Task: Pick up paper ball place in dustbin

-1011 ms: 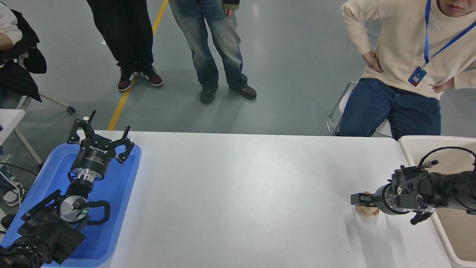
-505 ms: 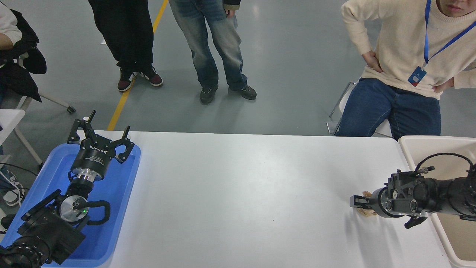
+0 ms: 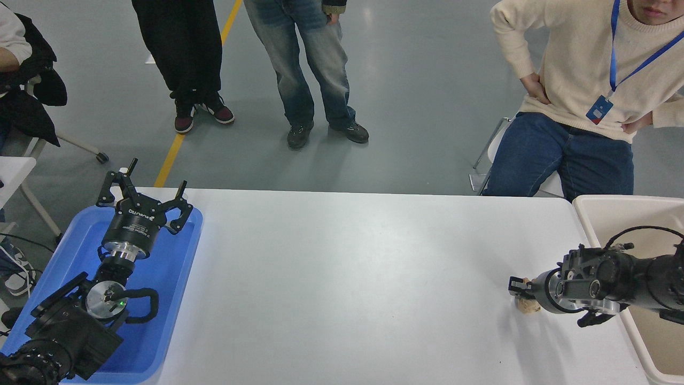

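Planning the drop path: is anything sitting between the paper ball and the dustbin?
Nothing visible. The paper ball lies at the right gripper, and only bare table separates it from the dustbin beside it.

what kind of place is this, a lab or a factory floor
Probably a robot test area in a workshop or lab: a grey painted floor with a yellow line, a white table, and onlookers, one wearing a blue lanyard.

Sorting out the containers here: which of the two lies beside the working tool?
The beige dustbin at the table's right edge, next to the right tool; the blue tray sits far left under the parked left tool.
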You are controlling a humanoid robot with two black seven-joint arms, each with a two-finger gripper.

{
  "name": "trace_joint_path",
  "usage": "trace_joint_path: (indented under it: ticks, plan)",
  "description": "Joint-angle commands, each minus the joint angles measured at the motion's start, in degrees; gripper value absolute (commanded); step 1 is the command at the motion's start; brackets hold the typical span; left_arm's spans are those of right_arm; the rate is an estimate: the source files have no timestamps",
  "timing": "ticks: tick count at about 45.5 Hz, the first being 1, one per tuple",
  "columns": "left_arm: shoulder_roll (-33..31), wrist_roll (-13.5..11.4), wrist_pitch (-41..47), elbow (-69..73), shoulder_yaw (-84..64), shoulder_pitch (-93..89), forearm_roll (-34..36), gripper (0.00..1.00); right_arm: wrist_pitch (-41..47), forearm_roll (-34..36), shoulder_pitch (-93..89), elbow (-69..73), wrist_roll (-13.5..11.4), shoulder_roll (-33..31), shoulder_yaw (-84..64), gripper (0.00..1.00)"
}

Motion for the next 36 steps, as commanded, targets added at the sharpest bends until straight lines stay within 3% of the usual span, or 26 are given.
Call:
trace_joint_path:
  ticks: [1,13,26,36]
  plan:
    - [0.0,0.07,-0.01,-0.04,-0.01,0.0,0.0,1.0,0.83,-0.05,7.49,10.76,0.03,-4.73,-1.03,0.0]
    - [0.0,0.07,-0.01,-0.04,-0.01,0.0,0.0,1.0,6.1,-6.02,23.92,28.7,0.11,-8.86,-7.53,0.0]
    - [0.0,0.07,-0.01,-0.04,-0.01,0.0,0.0,1.0,23.23,-6.11,42.99,36.96,0.11,-10.36,-9.64,0.0]
    - [0.0,0.07,-0.01,-0.04,0.08,0.0,0.0,1.0,29.39,-6.11,55.56,42.5,0.11,-12.38,-9.55,0.0]
